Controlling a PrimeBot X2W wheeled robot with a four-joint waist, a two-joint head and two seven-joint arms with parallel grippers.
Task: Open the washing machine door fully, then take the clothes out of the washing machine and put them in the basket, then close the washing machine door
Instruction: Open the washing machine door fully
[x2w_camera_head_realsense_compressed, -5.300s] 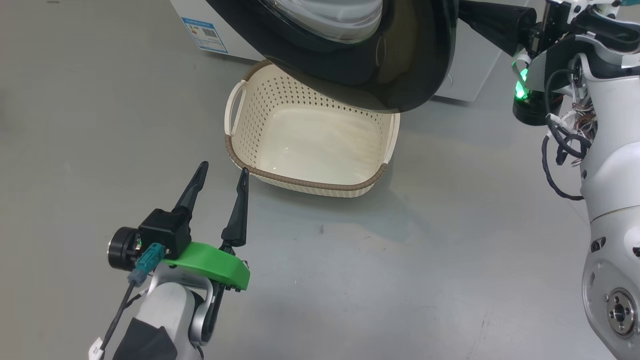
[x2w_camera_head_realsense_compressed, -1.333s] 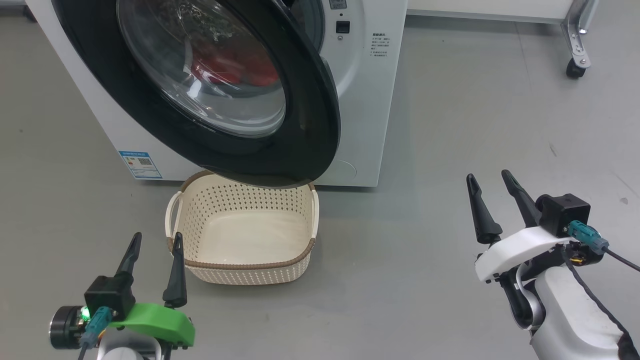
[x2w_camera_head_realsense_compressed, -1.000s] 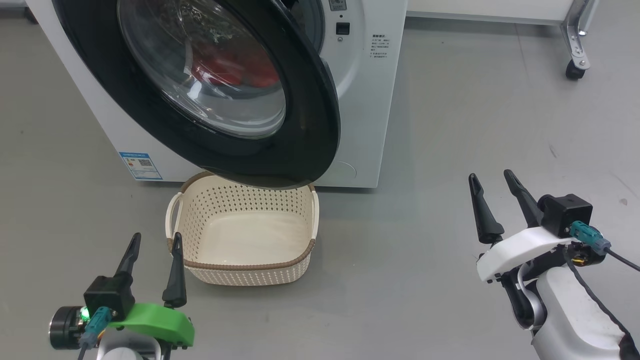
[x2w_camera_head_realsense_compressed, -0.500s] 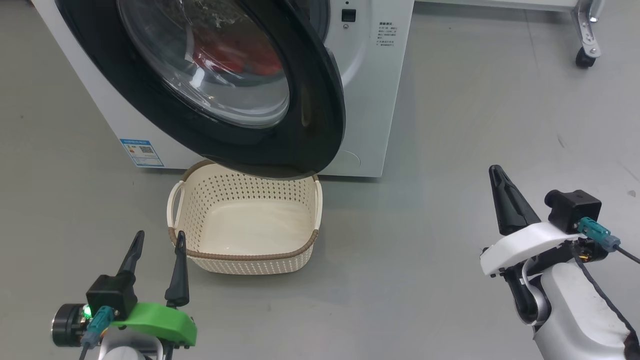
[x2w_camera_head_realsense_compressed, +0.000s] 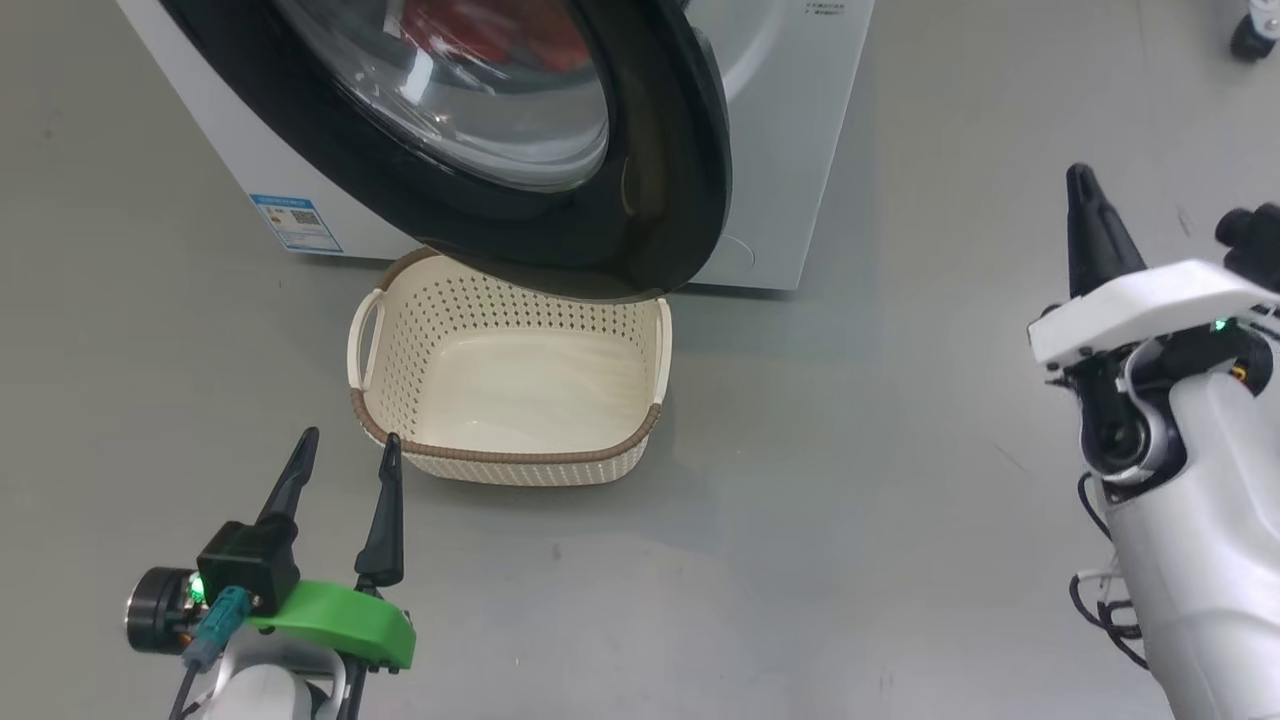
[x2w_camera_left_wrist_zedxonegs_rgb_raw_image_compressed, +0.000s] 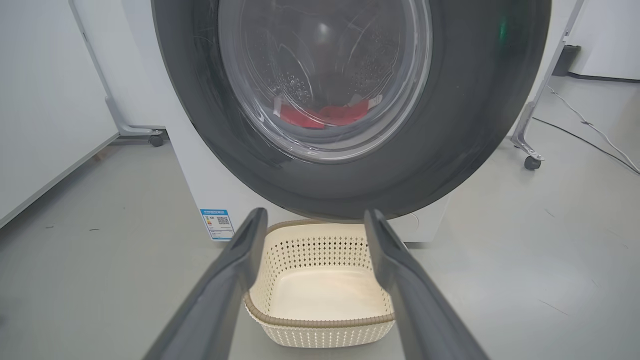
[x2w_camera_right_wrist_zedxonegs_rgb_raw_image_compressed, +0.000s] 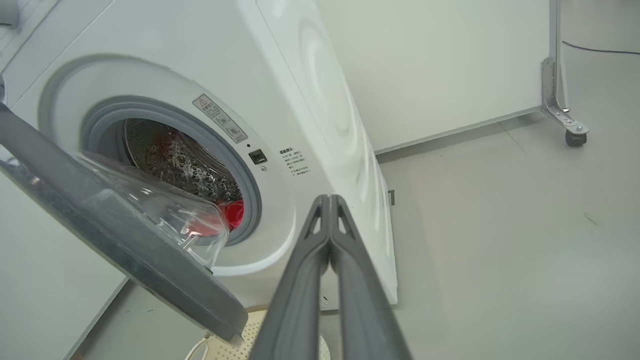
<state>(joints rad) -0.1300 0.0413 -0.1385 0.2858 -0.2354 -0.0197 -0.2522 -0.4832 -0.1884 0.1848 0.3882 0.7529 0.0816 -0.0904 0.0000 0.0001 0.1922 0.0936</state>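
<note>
The washing machine (x2w_camera_head_realsense_compressed: 790, 120) stands ahead with its door (x2w_camera_head_realsense_compressed: 650, 200) partly open, the black rim hanging over the back of the basket (x2w_camera_head_realsense_compressed: 500, 455). Red clothes (x2w_camera_head_realsense_compressed: 490, 30) lie in the drum and show through the glass. The cream basket is empty on the floor. My left gripper (x2w_camera_head_realsense_compressed: 350, 440) is open, just left of the basket's near corner and holding nothing. My right gripper (x2w_camera_head_realsense_compressed: 1080, 180) is shut and empty, well to the right of the machine. In the right wrist view, its shut fingertips (x2w_camera_right_wrist_zedxonegs_rgb_raw_image_compressed: 329, 200) point at the machine's front, with the door (x2w_camera_right_wrist_zedxonegs_rgb_raw_image_compressed: 125, 250) and clothes (x2w_camera_right_wrist_zedxonegs_rgb_raw_image_compressed: 232, 212) to the left.
A blue label (x2w_camera_head_realsense_compressed: 295, 222) marks the machine's lower left corner. A metal frame leg on a castor (x2w_camera_right_wrist_zedxonegs_rgb_raw_image_compressed: 572, 136) stands to the right near the white wall. The left wrist view has another castor (x2w_camera_left_wrist_zedxonegs_rgb_raw_image_compressed: 530, 162) and a cable (x2w_camera_left_wrist_zedxonegs_rgb_raw_image_compressed: 590, 135) on the grey floor.
My right gripper has shut its fingers and moved up and to the right in the head view. That view has shifted closer and downward. The door and basket keep their places.
</note>
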